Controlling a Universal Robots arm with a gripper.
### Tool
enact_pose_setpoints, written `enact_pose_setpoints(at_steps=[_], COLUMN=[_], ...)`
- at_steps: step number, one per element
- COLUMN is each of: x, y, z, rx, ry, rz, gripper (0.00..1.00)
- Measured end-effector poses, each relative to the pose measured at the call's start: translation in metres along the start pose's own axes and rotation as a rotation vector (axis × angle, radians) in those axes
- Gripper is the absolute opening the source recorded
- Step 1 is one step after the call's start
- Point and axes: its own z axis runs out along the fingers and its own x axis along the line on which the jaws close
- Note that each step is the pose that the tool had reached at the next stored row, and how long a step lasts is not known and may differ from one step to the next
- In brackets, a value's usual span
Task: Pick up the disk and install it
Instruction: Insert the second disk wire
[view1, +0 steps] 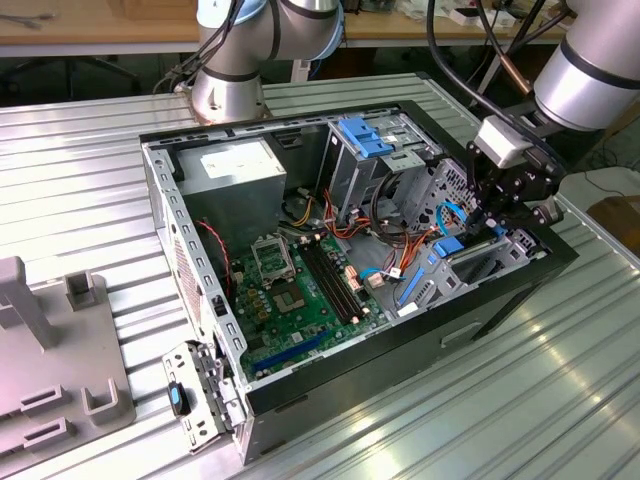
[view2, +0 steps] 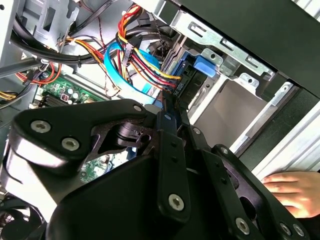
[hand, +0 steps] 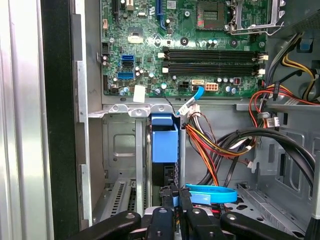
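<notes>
The pincer (hand: 175, 202) is shut tight on the disk (hand: 164, 142), standing on edge in the bay of the computer case (view1: 330, 385). The disk looks hard, heavy and easy to hurt, so its blue side rails seem the best place to hold.

Even overhead light, with sheen on the metal and soft focus close to the lens

In the exterior view the ribbed table (view1: 80, 190) is brightly lit, with pale reflected streaks at about 4 o'clock, while the open computer case (view1: 330, 260) keeps soft shadow along its inner walls. In the second wrist view the gripper (view2: 170, 107) body is dark and blurred up close, and a white patch is blown out at 8 o'clock. The first wrist view is sharp on the motherboard (hand: 185, 45).
</notes>
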Motion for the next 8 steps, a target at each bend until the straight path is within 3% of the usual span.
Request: enact_pose_setpoints(at_steps=[8], x=[0.0001], y=[0.0001], z=[0.0012], rx=[0.0001], ry=[-0.0034], rz=[0.000], gripper=[0.16])
